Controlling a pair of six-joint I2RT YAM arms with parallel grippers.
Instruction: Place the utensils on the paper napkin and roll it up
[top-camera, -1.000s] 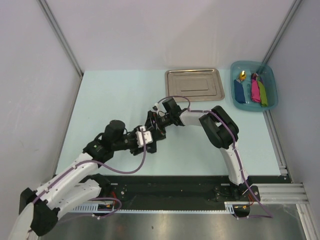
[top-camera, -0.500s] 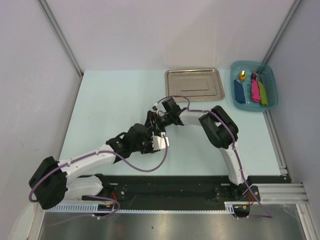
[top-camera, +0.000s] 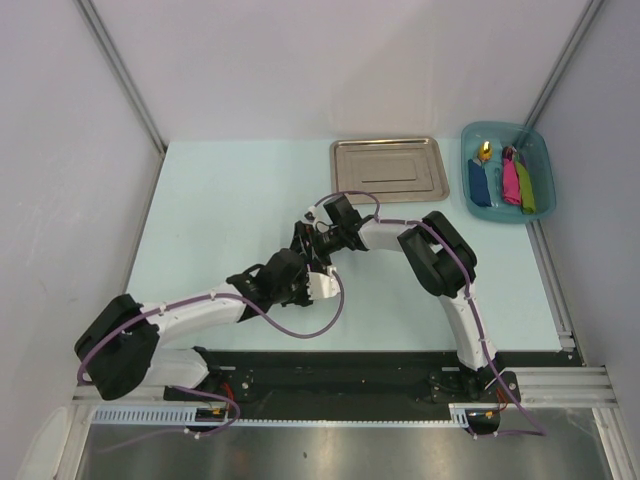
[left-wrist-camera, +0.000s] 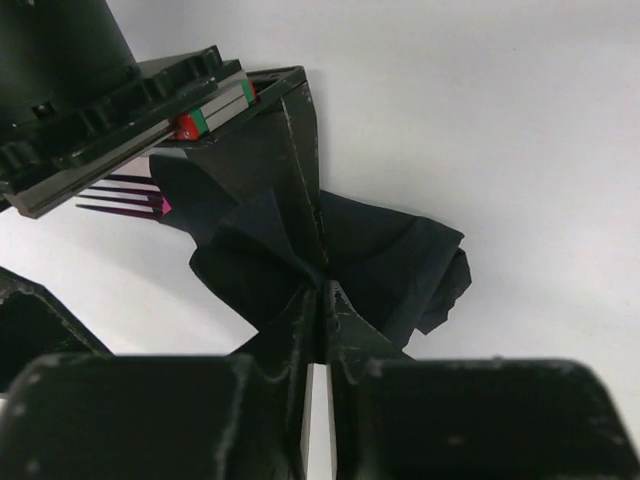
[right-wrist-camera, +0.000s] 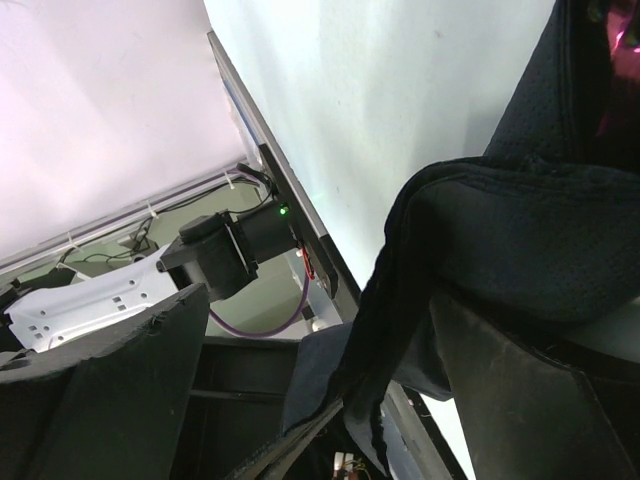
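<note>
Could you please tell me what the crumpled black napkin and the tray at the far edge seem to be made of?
The paper napkin: thin matte black paper, probably; it holds sharp creases and ragged folds. The tray: likely steel with a brushed finish, silvery and softly reflective.

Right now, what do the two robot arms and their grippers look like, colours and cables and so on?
The left arm and right arm have white links with bulky black joints. A purple cable loops along each. The left gripper and right gripper have matte black, wedge-shaped fingers. A small red and green mark sits on the right gripper's rail.
</note>
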